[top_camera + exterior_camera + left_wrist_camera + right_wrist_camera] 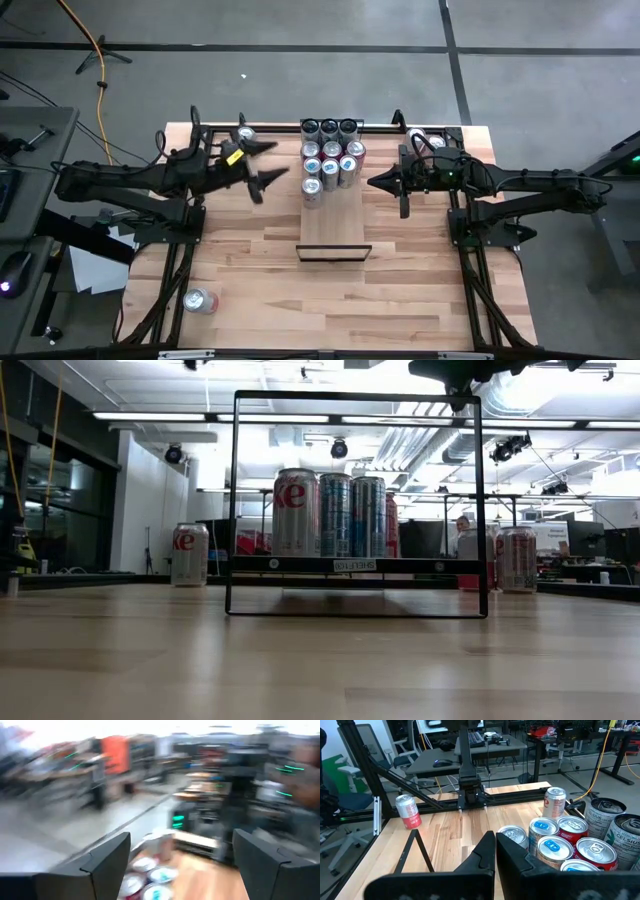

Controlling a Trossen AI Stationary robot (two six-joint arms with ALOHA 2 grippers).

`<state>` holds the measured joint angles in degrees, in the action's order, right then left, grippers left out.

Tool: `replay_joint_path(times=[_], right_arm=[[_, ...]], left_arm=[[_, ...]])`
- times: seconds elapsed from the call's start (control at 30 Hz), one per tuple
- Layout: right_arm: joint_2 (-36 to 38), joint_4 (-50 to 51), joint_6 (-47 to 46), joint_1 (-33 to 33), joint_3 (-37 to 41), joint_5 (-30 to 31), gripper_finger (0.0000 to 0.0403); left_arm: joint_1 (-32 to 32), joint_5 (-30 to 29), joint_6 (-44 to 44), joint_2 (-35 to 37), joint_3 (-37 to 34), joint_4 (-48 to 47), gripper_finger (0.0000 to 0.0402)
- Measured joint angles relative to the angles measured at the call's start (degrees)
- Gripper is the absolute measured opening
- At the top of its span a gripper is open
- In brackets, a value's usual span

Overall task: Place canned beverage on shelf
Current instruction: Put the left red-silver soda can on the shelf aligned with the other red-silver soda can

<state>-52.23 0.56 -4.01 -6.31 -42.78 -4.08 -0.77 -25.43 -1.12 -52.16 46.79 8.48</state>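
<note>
The shelf is a pale wood panel with a black bar at its near end, raised in a black frame. Several cans stand on its far end; they also show in the low view and the right wrist view. My left gripper hovers left of these cans, open and empty; in its blurred wrist view the can tops lie below it. My right gripper is right of the cans, shut and empty, also in its wrist view.
A single can stands at the far left and two cans at the far right of the table. Another can is near the near left corner, also in the right wrist view. Black rail frames run along both table sides.
</note>
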Motion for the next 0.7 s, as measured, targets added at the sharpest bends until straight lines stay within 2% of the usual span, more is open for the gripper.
replay_joint_path(times=[0.07,0.13,0.27,0.47,0.57,0.7], right_arm=[[0.00,0.00,0.00,0.00,0.00,0.00,0.0000],[0.00,0.02,-0.01,0.00,0.00,0.00,0.0000],[0.00,0.03,0.00,-0.02,0.00,0.00,0.0000],[0.00,0.35,0.00,-0.02,0.00,0.00,0.0000],[0.00,0.49,-0.01,-0.02,0.00,0.00,0.0000],[0.00,0.50,-0.02,-0.02,0.00,0.00,0.0000]], left_arm=[[1.70,-7.14,-5.35,-0.07,1.62,-4.36,0.0294],[5.69,-8.13,-7.86,-0.42,5.01,-10.36,0.0294],[16.53,-4.28,-13.47,-3.33,15.05,-25.58,0.0294],[35.39,1.06,-17.80,-13.79,29.23,-50.56,0.0294],[42.44,1.39,-19.24,-20.54,32.80,-60.98,0.0294],[48.29,6.26,-21.67,-27.38,33.42,-65.96,0.0294]])
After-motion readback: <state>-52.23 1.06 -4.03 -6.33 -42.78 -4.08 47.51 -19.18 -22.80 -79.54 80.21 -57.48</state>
